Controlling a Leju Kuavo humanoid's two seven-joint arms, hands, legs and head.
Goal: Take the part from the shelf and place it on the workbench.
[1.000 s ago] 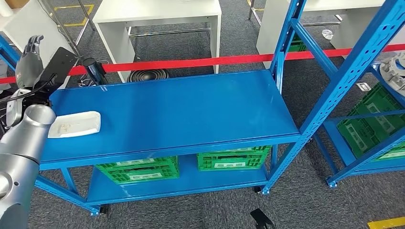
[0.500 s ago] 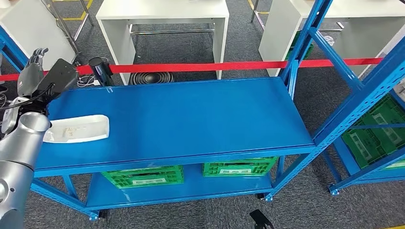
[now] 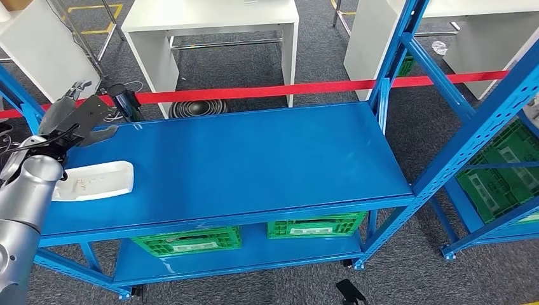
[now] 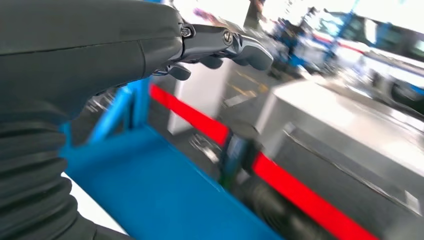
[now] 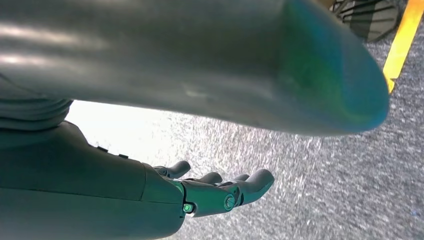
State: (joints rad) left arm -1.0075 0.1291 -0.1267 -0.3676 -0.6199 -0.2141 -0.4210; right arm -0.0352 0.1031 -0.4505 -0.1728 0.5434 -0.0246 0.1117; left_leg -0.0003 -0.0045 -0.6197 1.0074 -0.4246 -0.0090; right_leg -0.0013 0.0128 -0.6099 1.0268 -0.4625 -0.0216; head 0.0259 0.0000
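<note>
The blue workbench point(image 3: 241, 159) stretches across the middle of the head view. A shallow white tray point(image 3: 95, 181) lies at its left end. My left hand point(image 3: 79, 114) hovers over that left end, just behind the tray, fingers stretched out and holding nothing. The left wrist view has the same hand point(image 4: 150, 45) with straight fingers point(image 4: 240, 47) above the blue top. My right hand point(image 5: 200, 195) hangs over grey carpet, fingers apart and empty. I cannot make out the part in these frames.
A blue shelf rack point(image 3: 470, 133) rises at the right, with green crates point(image 3: 502, 178) on its low level. More green crates point(image 3: 187, 240) sit under the workbench. Red barrier tape point(image 3: 286, 89) and a black post point(image 3: 124, 98) run behind it, then white tables point(image 3: 210, 19).
The camera has shifted, so the rack and its grey part slid out to the right. My left hand has tipped forward and come lower over the bench's left end.
</note>
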